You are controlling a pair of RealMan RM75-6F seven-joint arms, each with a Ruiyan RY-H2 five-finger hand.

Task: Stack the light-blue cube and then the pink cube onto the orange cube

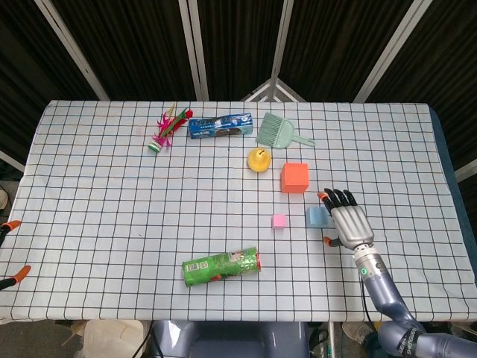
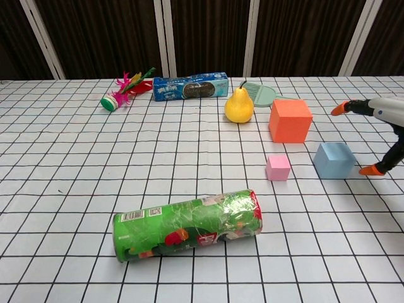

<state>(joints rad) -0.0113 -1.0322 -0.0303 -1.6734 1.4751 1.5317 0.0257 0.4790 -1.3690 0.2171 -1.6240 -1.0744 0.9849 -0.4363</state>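
1. Right hand [image 1: 347,218] hovered open just beside the light-blue cube [image 1: 317,217], on its right-edge side, fingers spread and aimed toward the far edge of the table [image 1: 89,194]; thumb tip stuck out on the near side. No contact with the cube could be seen in the chest view.
2. Left hand [image 1: 11,252] showed only as orange fingertips at the left edge of the table, holding nothing; how far the fingers were spread could not be told.
3. Light-blue cube sat flat on the table, right of centre, sides roughly square to the grid lines; no long axis.
4. Pink cube [image 1: 279,221] lay near the light-blue cube on its left-edge side, apart from it, also flat.
5. Orange cube [image 1: 295,177] stood farther back, toward the far edge, between the two smaller cubes only as seen left to right, touching neither; top bare.
6. Yellow pear [image 1: 258,159] stood upright just beside the orange cube, on its far-left side.
7. Green brush [image 1: 279,132], blue biscuit pack [image 1: 220,126] and shuttlecock [image 1: 165,130] lay in a row near the far edge.
8. Green can [image 1: 221,266] lay on its side toward the near edge, long axis about left to right.
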